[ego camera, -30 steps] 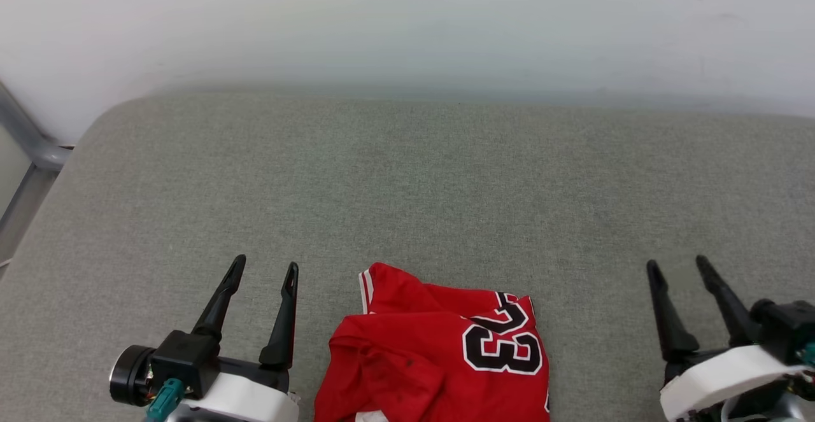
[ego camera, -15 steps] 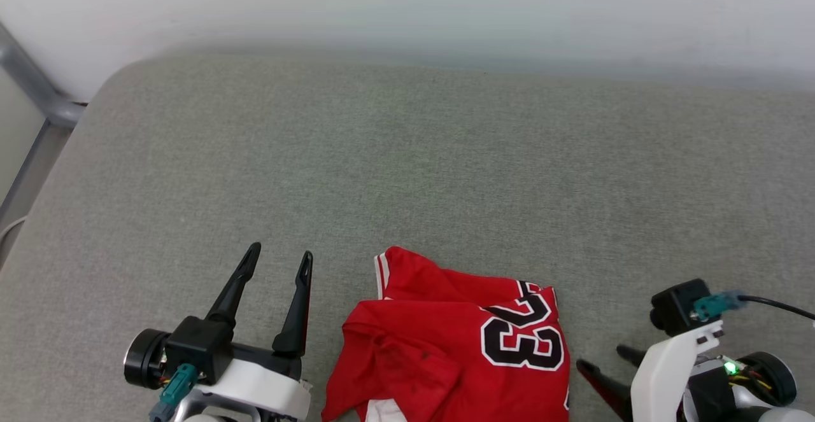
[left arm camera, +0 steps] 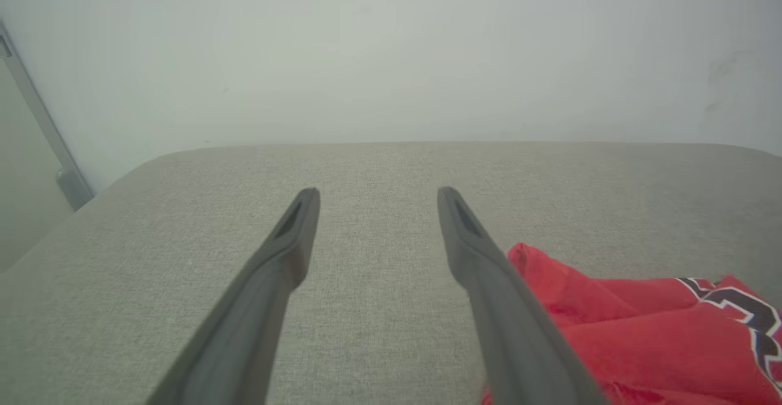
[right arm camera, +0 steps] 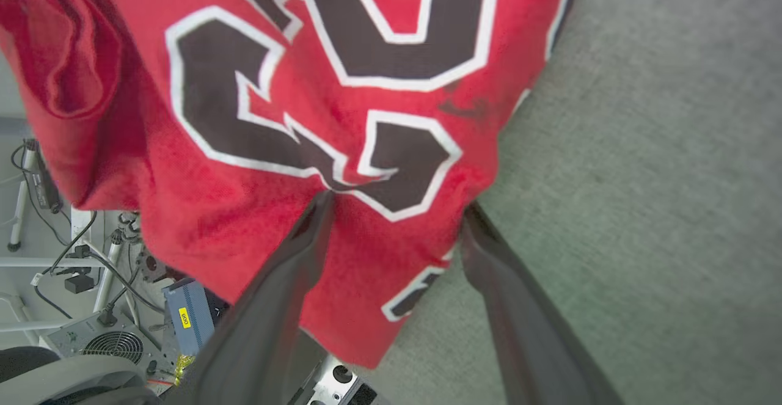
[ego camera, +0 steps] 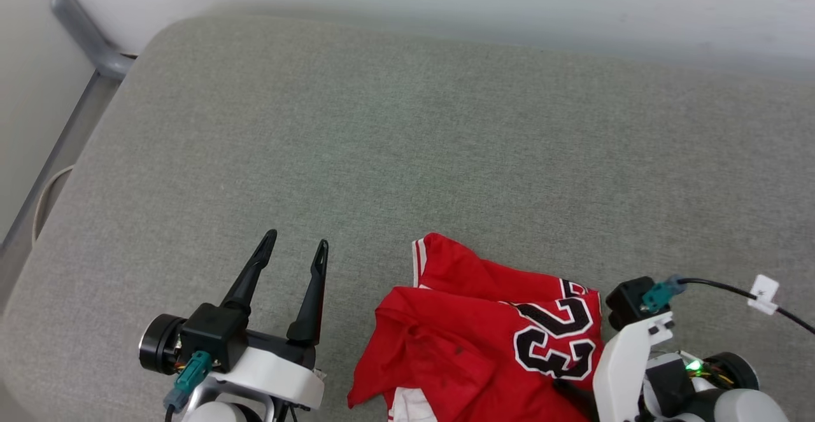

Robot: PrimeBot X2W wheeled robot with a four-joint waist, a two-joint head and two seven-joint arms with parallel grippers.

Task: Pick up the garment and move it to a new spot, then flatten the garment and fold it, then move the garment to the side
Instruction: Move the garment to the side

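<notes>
The garment point(ego camera: 471, 339) is a crumpled red jersey with black-and-white numerals, lying at the near edge of the grey padded surface point(ego camera: 407, 142). In the right wrist view part of it hangs over that edge. My right gripper point(right arm camera: 397, 206) points down at the garment's point(right arm camera: 317, 105) right side with its jaws open. One finger rests on the numerals and the other stands at the cloth's edge. Its white wrist point(ego camera: 621, 358) partly covers the fingers in the head view. My left gripper point(ego camera: 297, 244) stands open and empty just left of the garment point(left arm camera: 641, 325), apart from it.
A white wall runs behind the pad. A grey metal rail point(ego camera: 83, 34) slants along the left. A black cable with a white tag point(ego camera: 764, 288) trails from my right wrist. Below the pad's near edge are electronics and cables point(right arm camera: 91, 332) on the floor.
The head camera has shifted, so the whole scene sits differently. My right gripper has turned from fingers-up at the far right to fingers-down over the garment's right side. The left gripper is still.
</notes>
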